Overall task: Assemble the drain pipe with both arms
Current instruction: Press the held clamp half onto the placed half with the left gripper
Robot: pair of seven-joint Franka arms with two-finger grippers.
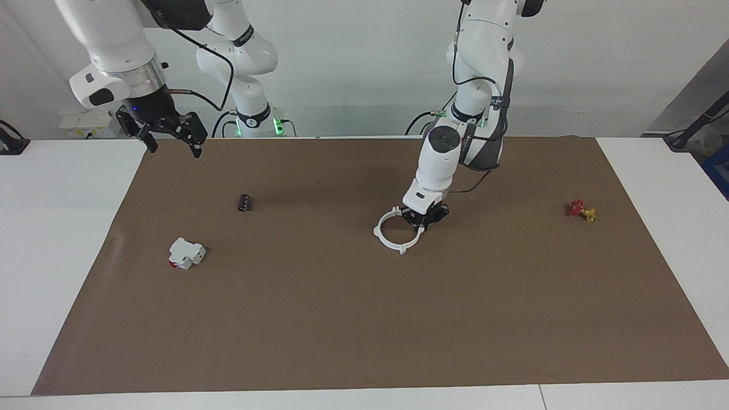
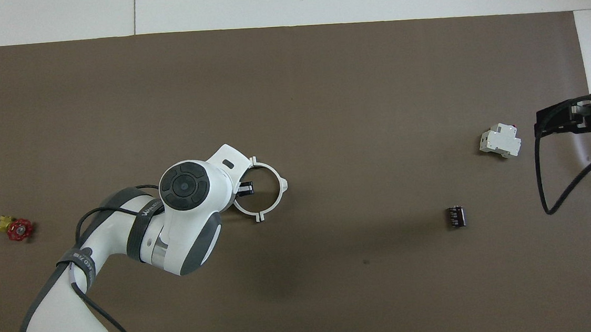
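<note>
You have two arms, each ending in one pincer: the left pincer and the right pincer. On the table you can count one white ring, one white box, one dark cylinder and one red-and-yellow valve.

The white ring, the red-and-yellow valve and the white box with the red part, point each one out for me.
white ring [image 1: 383, 241]: facing view, on its rim away from the gripper.
red-and-yellow valve [image 1: 577, 208]: facing view, on its red wheel.
white box [image 2: 500, 141]: overhead view, on its white body.
</note>
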